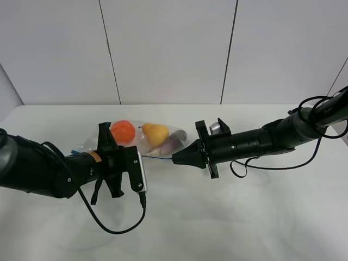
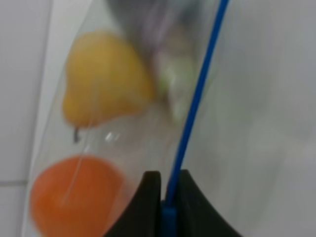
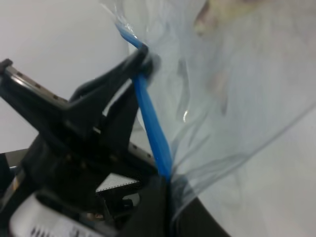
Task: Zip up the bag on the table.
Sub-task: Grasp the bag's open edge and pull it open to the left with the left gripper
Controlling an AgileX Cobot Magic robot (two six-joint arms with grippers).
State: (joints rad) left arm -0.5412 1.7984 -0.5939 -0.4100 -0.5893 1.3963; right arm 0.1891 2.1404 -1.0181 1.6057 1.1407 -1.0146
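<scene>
Blue strip [image 2: 192,108] pinched: L end effector [image 2: 167,177], R end effector [image 3: 170,186].

Matte black left arm [image 1: 38,171] and right arm [image 1: 272,138] trail looping black cables [image 1: 115,232], with tapered black left tool [image 2: 167,180] and right tool [image 1: 176,159].

Robot lab setup: white table [image 1: 228,228], plain white panelled wall [image 1: 168,49], black left arm [image 1: 38,168], right arm [image 1: 272,138].
</scene>
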